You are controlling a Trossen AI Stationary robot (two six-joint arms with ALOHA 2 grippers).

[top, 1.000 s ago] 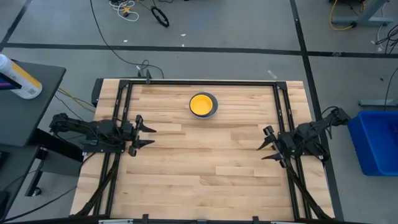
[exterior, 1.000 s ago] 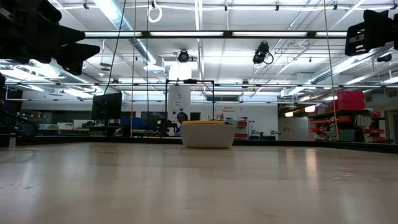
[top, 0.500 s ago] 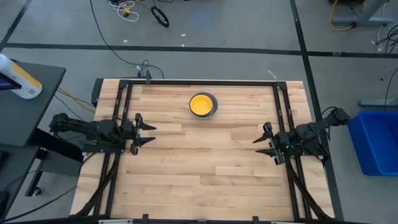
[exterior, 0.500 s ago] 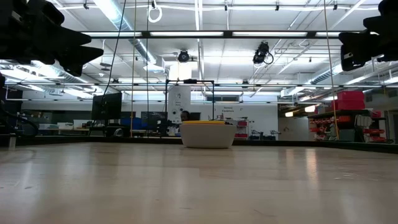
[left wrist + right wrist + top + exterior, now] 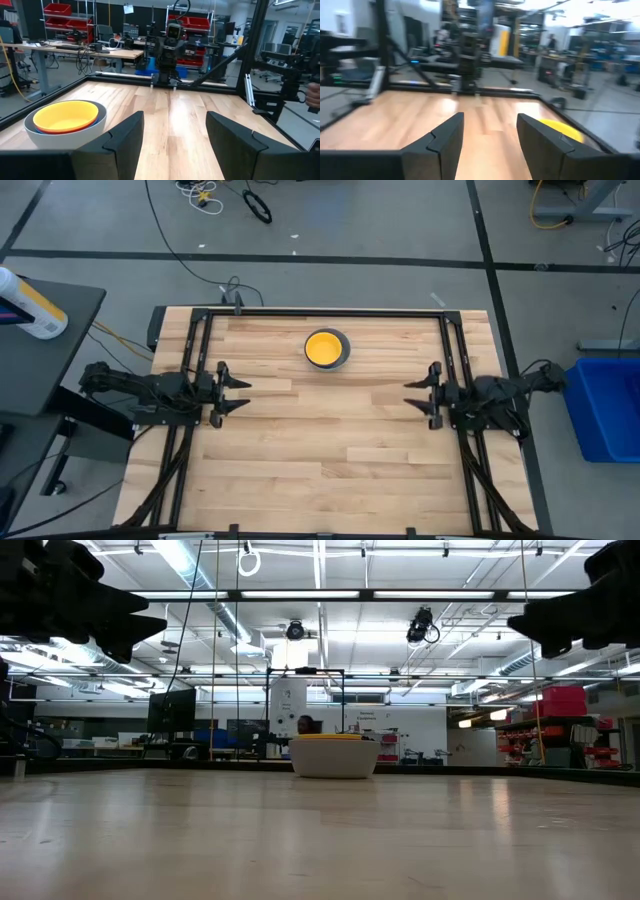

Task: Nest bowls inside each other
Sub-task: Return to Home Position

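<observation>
The bowls point(image 5: 327, 348) sit as one nested stack on the wooden table point(image 5: 330, 450), near its far edge and about midway across, well apart from both arms. From above, only the yellow bowl point(image 5: 326, 347) shows, ringed by the rim of the grey bowl point(image 5: 344, 356) that holds the rest. In the left wrist view the stack point(image 5: 65, 122) stands upright, with the yellow bowl point(image 5: 66, 114) on top. A thin rim of the red bowl point(image 5: 52, 131) peeks out just under it, and the pale grey bowl point(image 5: 70, 139) wraps the outside. A thin blue rim shows just under the red one. From table height the stack point(image 5: 334, 755) shows as a pale bowl with a yellow edge along its top. The left gripper point(image 5: 240, 394) hangs over the left side of the table, pointing inward, with its claw apart and nothing between the fingers point(image 5: 125, 142). The right gripper point(image 5: 413, 397) hangs over the right side, facing the left one across the bare middle of the table. Its claw is also apart and holds nothing, as its own wrist view point(image 5: 490, 120) shows, with the yellow bowl point(image 5: 560, 127) off to one side beyond a finger. A blue bin point(image 5: 605, 405) stands on the floor beside the table's right edge. A bottle point(image 5: 30, 305) stands on a dark side table point(image 5: 60, 350) to the left.
</observation>
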